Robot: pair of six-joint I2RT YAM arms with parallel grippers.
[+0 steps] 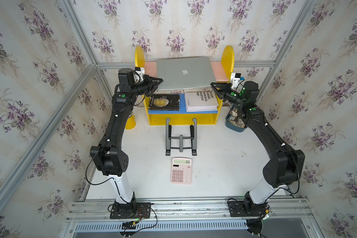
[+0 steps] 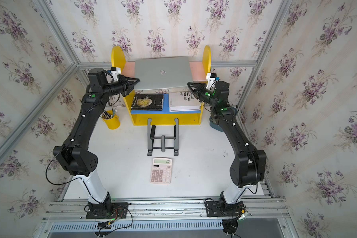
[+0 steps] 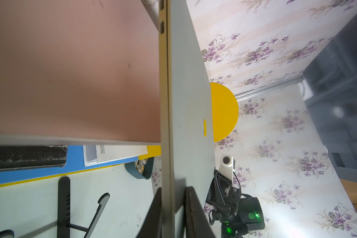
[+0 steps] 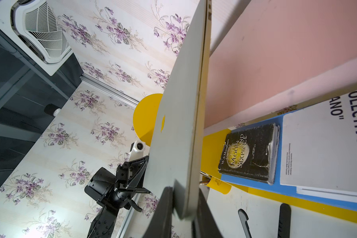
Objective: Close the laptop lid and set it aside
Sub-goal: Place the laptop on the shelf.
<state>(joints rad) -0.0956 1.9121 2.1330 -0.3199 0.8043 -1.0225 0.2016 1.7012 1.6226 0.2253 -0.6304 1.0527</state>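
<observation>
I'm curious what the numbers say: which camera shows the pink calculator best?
Either top view: both show the whole pink rectangular calculator lying flat on the white table, below the black folding stand, display reading 666. Neither wrist view shows it; they are filled by the closed thin silver laptop.

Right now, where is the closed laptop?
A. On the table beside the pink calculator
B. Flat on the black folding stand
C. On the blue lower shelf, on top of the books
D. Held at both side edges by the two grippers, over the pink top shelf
D: in a top view the laptop hangs over the pink top shelf, the left gripper and right gripper each clamped on a side edge; the black folding stand is bare.
</observation>
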